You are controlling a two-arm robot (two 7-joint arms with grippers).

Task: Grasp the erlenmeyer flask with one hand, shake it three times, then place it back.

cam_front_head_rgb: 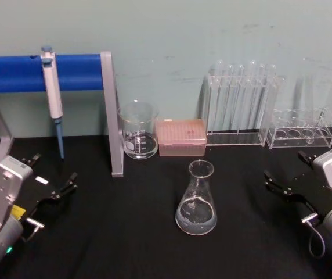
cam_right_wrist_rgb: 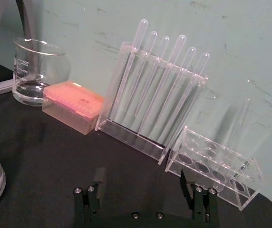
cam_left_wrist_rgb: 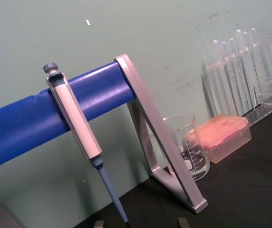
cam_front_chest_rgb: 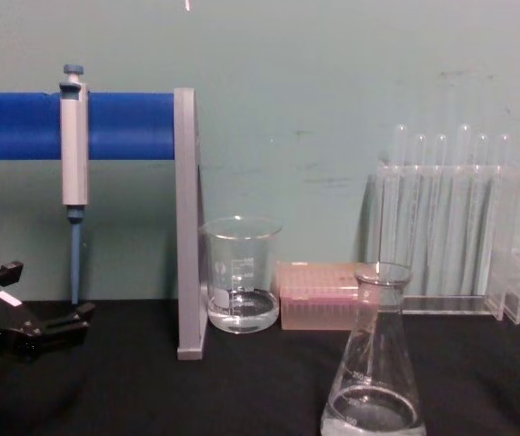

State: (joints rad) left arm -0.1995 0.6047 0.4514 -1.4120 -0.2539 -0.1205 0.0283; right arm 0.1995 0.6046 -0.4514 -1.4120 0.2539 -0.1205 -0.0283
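Over the black table [cam_front_head_rgb: 125,232], the right gripper [cam_front_head_rgb: 285,165] sits at the right edge, fingers spread and empty. The left gripper [cam_front_head_rgb: 54,171], likewise released, sits at the left. The erlenmeyer flask [cam_front_head_rgb: 197,203] stands upright between them, untouched.

Far wall [cam_front_head_rgb: 172,35]: pale green, plain, with dark scuffs [cam_front_head_rgb: 250,27] toward the upper right. Desk [cam_front_head_rgb: 125,232]: matte black top, running back to the wall. Far left: grey metal frame [cam_front_head_rgb: 111,116] carrying a blue bar [cam_front_head_rgb: 15,72]. Lighting even.
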